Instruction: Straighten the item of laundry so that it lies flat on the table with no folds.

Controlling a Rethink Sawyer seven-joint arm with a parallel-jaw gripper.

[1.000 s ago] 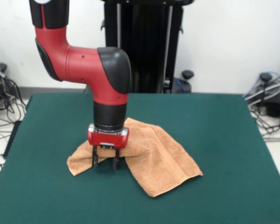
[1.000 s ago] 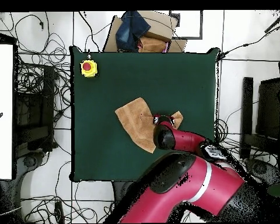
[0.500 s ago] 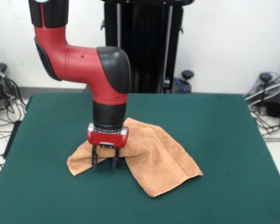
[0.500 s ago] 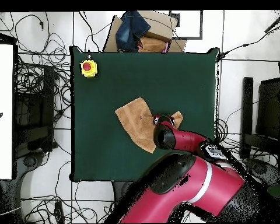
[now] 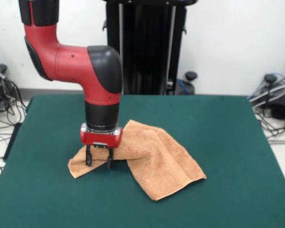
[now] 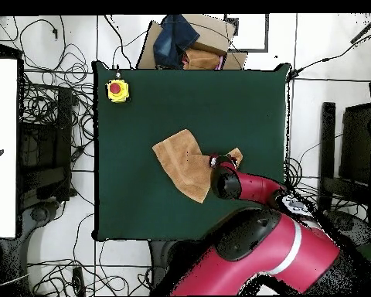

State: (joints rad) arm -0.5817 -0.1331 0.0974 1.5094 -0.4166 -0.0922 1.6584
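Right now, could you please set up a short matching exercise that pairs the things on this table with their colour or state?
Things:
1. towel
2. table
3. button box
4. gripper

Descriptions:
a. dark green
b. yellow with a red top, at a table corner
c. peach-orange, folded over itself
d. fingers apart, down at the towel's narrow end

Pairs: 1-c, 2-a, 3-b, 4-d

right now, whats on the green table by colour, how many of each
peach-orange: 1, the towel, still folded over under the gripper
yellow with a red top: 1, the button box near a table corner
total: 2
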